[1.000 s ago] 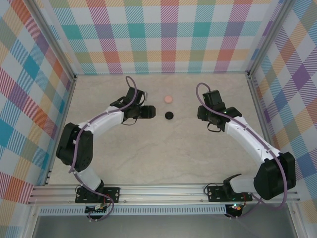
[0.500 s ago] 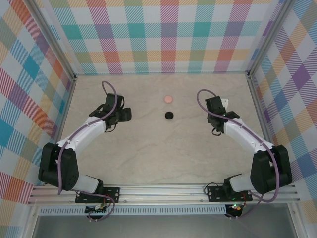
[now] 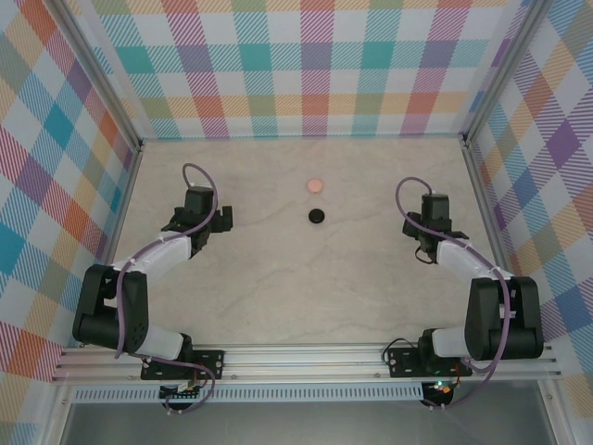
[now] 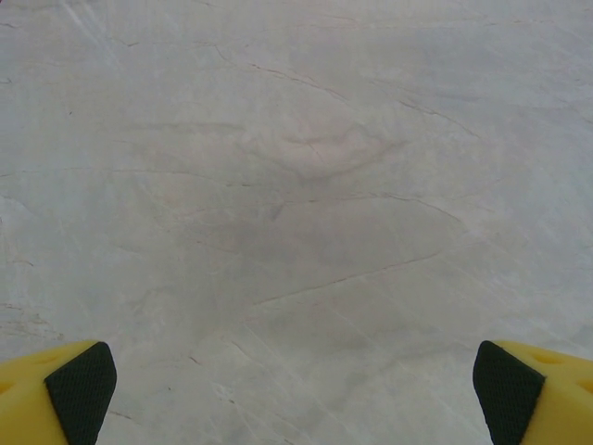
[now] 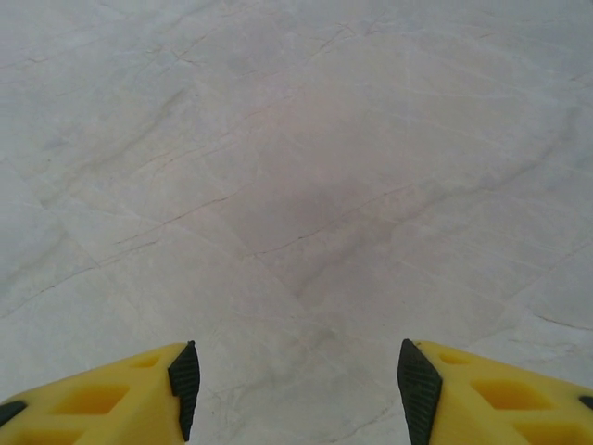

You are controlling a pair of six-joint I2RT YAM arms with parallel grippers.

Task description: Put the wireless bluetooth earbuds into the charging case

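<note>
1. The fingers (image 4: 82,387) of the left gripper (image 4: 296,394) are spread wide. The yellow tips with black pads are seen at the two lower corners of the left wrist view, and nothing is grasped between them.
2. The fingers (image 5: 183,378) of the right gripper (image 5: 296,380) are also parted, though less widely, and only bare table (image 5: 296,185) is seen between them.
3. The black charging case (image 3: 318,216), a small round disc, is set flat near the middle of the table in the top view.
4. The pink charging case (image 3: 316,185), of the same round shape, is placed just beyond the black one, toward the far wall, and the two are not touching.
5. Both cases are found between the two arms, well apart from either gripper. The left gripper is seen to their left and the right gripper to their right.
6. The earbuds cannot be made out from above, so it cannot be told whether they are seated inside the cases.
7. The table is enclosed by plaid walls (image 3: 315,65).
</note>
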